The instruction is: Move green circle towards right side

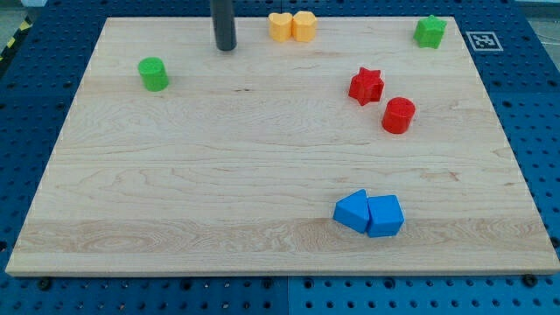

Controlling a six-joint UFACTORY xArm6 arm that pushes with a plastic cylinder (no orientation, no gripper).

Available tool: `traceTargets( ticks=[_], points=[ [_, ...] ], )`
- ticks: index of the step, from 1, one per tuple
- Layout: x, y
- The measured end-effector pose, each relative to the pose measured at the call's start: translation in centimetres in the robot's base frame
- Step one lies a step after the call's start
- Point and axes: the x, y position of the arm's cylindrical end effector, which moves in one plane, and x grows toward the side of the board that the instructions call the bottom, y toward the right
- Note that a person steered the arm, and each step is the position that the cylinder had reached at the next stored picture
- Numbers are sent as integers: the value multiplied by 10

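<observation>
My tip [226,47], a bare rod w/ no gripper, sits up-right of green circle [153,73]; I'd swing round its left, then push right.

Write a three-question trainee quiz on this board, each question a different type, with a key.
1. True or false: my tip is touching the green circle.
2. Multiple choice: which pair of blocks sits pressed together at the view's top edge? A) the red star and red circle B) the yellow heart and yellow block C) the two blue blocks
3. Fill in: the green star lies in the view's top ____ corner of the wooden board.

Key:
1. False; the tip stands apart, toward the view's upper right of the green circle.
2. B
3. right
</observation>
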Motion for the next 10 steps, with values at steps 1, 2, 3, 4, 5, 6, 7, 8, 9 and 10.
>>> traceTargets(
  ticks=[1,2,3,4,5,6,7,8,9,10],
  points=[
    [0,-28],
    [0,-55],
    [0,-78],
    [0,-80],
    [0,-82],
    [0,-88],
    [0,-88],
    [0,-101],
    [0,-102],
    [0,-120]
  ],
)
